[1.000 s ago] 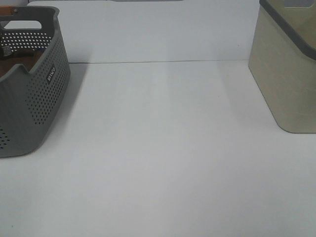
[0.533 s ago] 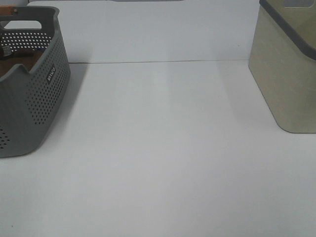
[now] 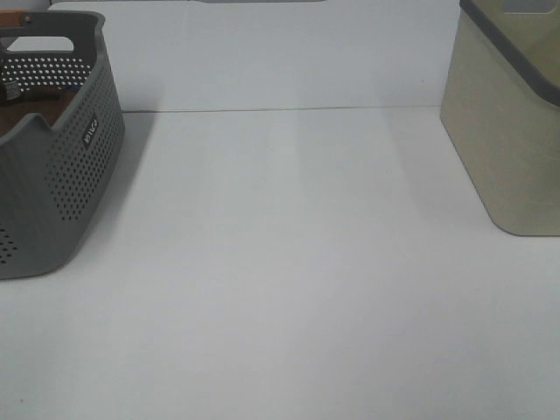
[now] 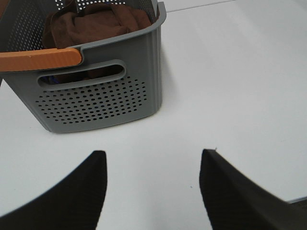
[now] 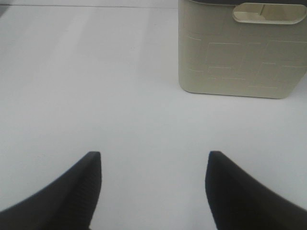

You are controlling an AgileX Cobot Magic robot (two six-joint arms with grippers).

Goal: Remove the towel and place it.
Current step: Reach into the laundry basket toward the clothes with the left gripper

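Note:
The towel (image 4: 93,23), a dark reddish-brown plush cloth, lies bunched inside the grey perforated basket (image 4: 96,100); a sliver of the towel (image 3: 26,118) shows over the basket's rim in the exterior high view. My left gripper (image 4: 152,163) hovers open over the white table, a short way in front of the basket's handle end, holding nothing. My right gripper (image 5: 153,163) is open too, empty, facing the beige bin (image 5: 242,52) from some distance. Neither gripper shows in the exterior high view.
The grey basket (image 3: 52,166) stands at the table's left edge and has an orange handle (image 4: 38,58). The tall beige bin (image 3: 507,122) with a dark rim stands at the right. A white wall (image 3: 280,52) closes the back.

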